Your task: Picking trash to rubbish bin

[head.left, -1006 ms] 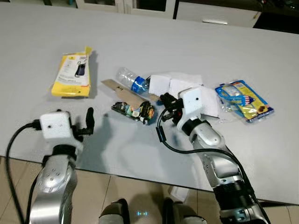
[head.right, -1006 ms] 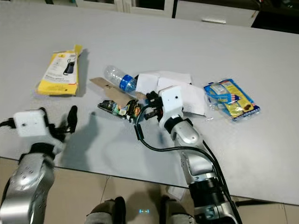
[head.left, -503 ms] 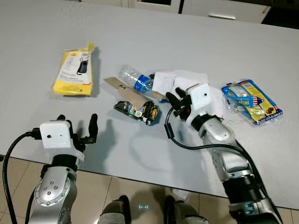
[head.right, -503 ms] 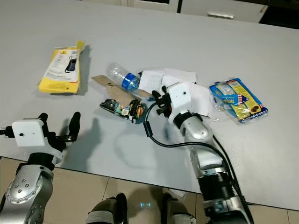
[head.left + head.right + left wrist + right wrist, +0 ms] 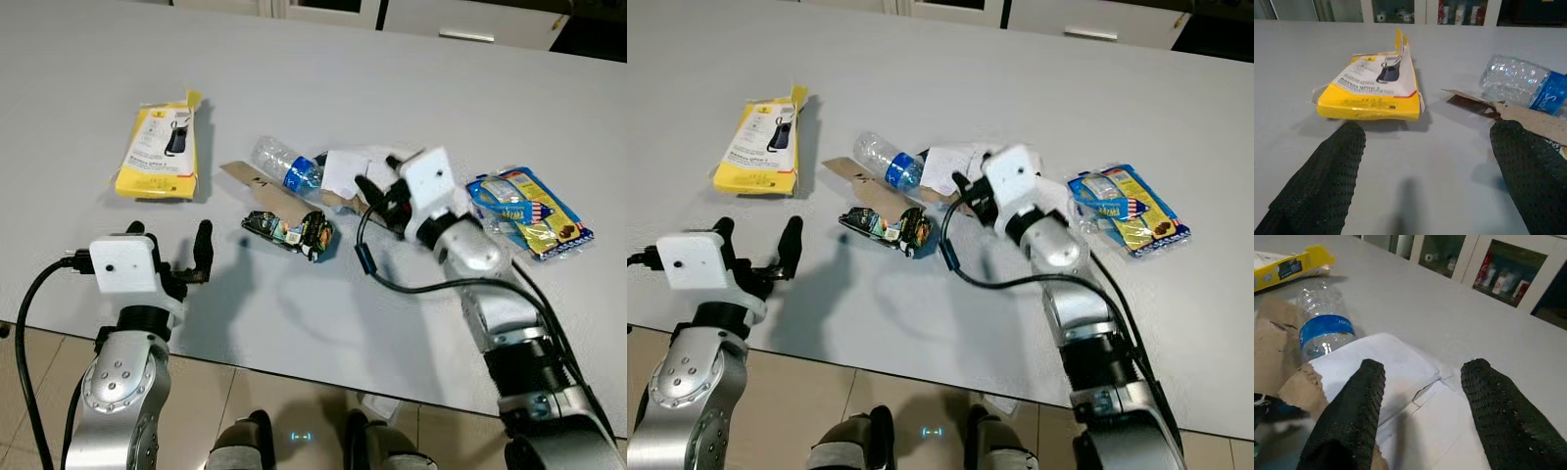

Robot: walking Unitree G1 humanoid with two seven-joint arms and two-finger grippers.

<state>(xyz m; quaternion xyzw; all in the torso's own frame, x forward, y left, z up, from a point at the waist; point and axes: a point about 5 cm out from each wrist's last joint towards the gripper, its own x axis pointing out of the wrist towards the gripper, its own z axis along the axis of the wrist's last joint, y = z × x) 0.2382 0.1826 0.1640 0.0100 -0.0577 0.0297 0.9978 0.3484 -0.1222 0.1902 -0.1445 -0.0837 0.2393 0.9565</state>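
Observation:
Trash lies on a grey table (image 5: 411,69): a yellow package (image 5: 157,154), a clear plastic bottle (image 5: 284,166) with a blue label, a brown cardboard strip (image 5: 266,191), a dark snack wrapper (image 5: 289,230), white paper (image 5: 345,166) and a blue-yellow snack packet (image 5: 529,211). My right gripper (image 5: 377,179) is open just over the white paper (image 5: 1400,357), with the bottle (image 5: 1322,323) beside it. My left gripper (image 5: 168,238) hovers open near the table's front edge, holding nothing. It points toward the yellow package (image 5: 1376,83) and the cardboard (image 5: 1520,115).
The table's front edge runs just under both arms, with tiled floor (image 5: 294,392) below. Bare table surface spreads beyond the trash and between the left gripper and the wrapper. Cabinets stand behind the table's far edge.
My right gripper has moved forward, from beside the dark wrapper to over the white paper. The left gripper stays near the front edge. The view has shifted a little.

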